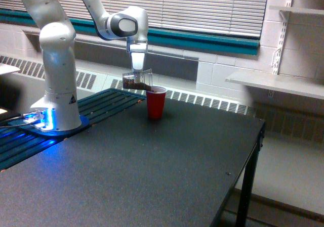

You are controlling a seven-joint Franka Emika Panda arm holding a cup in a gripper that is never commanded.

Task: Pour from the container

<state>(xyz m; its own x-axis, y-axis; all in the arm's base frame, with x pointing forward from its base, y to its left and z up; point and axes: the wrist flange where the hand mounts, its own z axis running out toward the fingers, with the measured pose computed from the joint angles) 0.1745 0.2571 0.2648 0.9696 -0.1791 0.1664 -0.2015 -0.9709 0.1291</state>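
So my jaws (137, 73) are clamped tight on the container (137, 80), a little clear cup hanging right under them, tipped over with brown bits sliding toward the lip. Just below and toward the exterior view's right of the jaws sits the red cup (156, 102) on the dark surface (152, 176), rim almost touching the container's mouth. I'd say roll the wrist slowly and keep the lip centred over that rim, or the bits scatter.
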